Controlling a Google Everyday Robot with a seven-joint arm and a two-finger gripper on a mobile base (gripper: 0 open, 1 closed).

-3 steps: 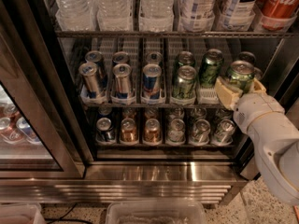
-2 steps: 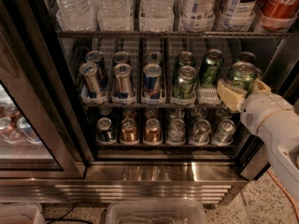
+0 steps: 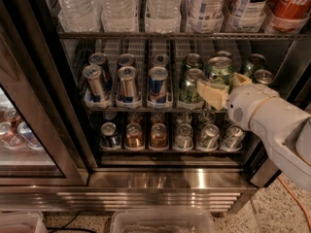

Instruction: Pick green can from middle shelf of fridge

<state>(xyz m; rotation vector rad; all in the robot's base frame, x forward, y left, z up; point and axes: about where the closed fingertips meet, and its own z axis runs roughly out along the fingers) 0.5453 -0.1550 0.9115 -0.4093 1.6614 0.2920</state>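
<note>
a: what sits on the middle shelf [image 3: 146, 108]?
b: white lane trays [image 3: 158, 102] across its width; blue-and-silver cans [image 3: 127, 84] stand two deep in the three left lanes, green cans [image 3: 190, 85] in the right lanes
a: and the gripper [image 3: 224, 85]?
b: over those right lanes, its pale fingers clasped on either side of one green can [image 3: 219, 68]

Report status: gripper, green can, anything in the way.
Gripper at middle shelf, right side, shut on green can. Can upright between the fingers. Neighbouring green can close beside one finger; nothing in front.
</note>
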